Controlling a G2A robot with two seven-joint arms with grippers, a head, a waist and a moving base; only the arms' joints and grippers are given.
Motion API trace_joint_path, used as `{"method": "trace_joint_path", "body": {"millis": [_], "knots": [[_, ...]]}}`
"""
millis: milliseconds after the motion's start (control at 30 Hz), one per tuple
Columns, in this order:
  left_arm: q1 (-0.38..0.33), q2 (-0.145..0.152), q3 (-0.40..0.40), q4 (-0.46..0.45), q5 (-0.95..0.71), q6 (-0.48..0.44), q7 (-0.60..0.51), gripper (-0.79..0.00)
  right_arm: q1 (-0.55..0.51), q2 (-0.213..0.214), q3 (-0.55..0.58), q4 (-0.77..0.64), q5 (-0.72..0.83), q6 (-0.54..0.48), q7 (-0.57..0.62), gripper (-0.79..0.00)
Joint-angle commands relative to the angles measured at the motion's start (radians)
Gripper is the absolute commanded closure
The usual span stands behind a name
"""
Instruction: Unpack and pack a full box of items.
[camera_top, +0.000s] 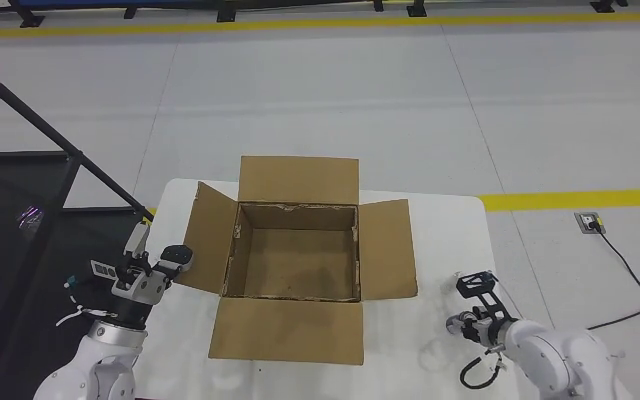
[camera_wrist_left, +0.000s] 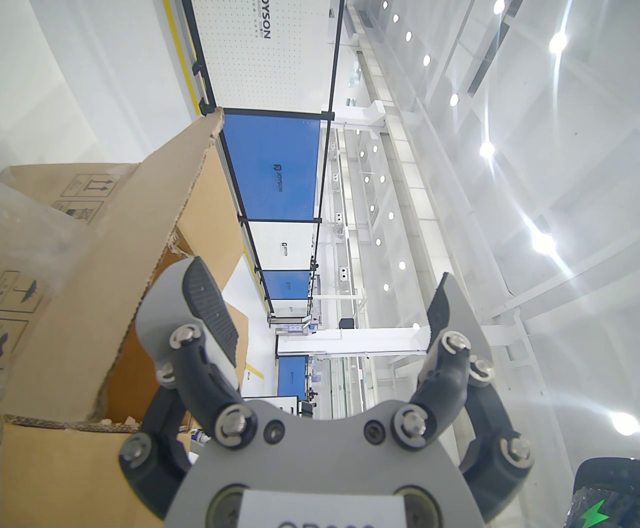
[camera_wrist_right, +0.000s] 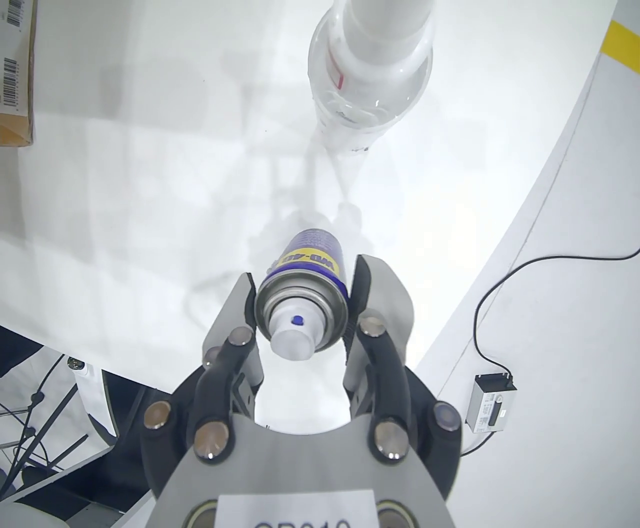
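**Box.** The cardboard box (camera_top: 298, 265) sits at the middle of the worktop (camera_top: 440, 235). All four flaps are folded out and the floor is bare, with no item inside.

**Right gripper.** The right gripper (camera_wrist_right: 305, 272) is closed on a spray can (camera_wrist_right: 312, 252), one finger on each side of the body just below the shoulder. It is by the near right corner of the worktop, well apart from the box. The can's long axis runs straight away from the wrist, cap toward the wrist and base toward the worktop. Whether the base touches the surface cannot be determined. A clear bottle (camera_wrist_right: 370, 75) is on the worktop beyond the can and apart from it. Whether it stands or lies cannot be determined.

**Left gripper.** The left gripper (camera_wrist_left: 321, 272) is open and holds nothing. It is by the left edge of the worktop, just beside the box's left flap (camera_wrist_left: 150, 235), and points up and away from the surface.

**Assessment.** The box lies to the robot's left of the held can, toward the middle of the worktop. The left arm is nearer the box but empty, so the move belongs to the right arm. If the can is to be packed, it must pass over the right flap and go down base first, and its present axis suits that. Catching that flap is the likely fault.
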Motion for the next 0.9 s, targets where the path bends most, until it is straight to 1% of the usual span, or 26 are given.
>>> {"method": "trace_joint_path", "body": {"millis": [0,133,267,400,467,533,633,733,867], "knots": [[0.0,0.0,0.0,0.0,0.0,0.0,0.0,-0.785,-0.005,0.002,0.009,-0.025,-0.011,0.013,0.003,0.0],[0.002,0.0,0.001,-0.001,-0.004,-0.001,0.002,-0.785,-0.016,0.006,0.043,-0.121,-0.046,0.05,0.023,0.0],[0.01,0.001,-0.007,-0.001,-0.008,-0.008,-0.003,-0.785,-0.007,0.01,0.081,-0.285,-0.094,0.102,0.072,0.0],[0.023,0.002,-0.016,0.002,-0.017,-0.015,-0.009,-0.785,0.04,0.011,0.085,-0.446,-0.135,0.158,0.11,0.0],[0.032,0.002,-0.018,0.002,-0.02,-0.02,-0.013,-0.785,0.088,0.009,0.062,-0.477,-0.145,0.208,0.137,0.0],[0.042,0.002,-0.021,0.004,-0.027,-0.025,-0.015,-0.785,0.158,0.005,0.008,-0.482,-0.156,0.239,0.146,0.0],[0.06,0.001,-0.028,0.004,-0.044,-0.033,-0.015,-0.785,0.291,-0.005,-0.112,-0.436,-0.167,0.276,0.148,0.0],[0.08,0.002,-0.043,0.001,-0.061,-0.037,-0.02,-0.785,0.437,-0.024,-0.252,-0.362,-0.153,0.312,0.135,0.0],[0.103,0.001,-0.065,-0.002,-0.083,-0.054,-0.009,-0.785,0.633,-0.063,-0.442,-0.216,-0.153,0.402,0.127,0.0]]}}
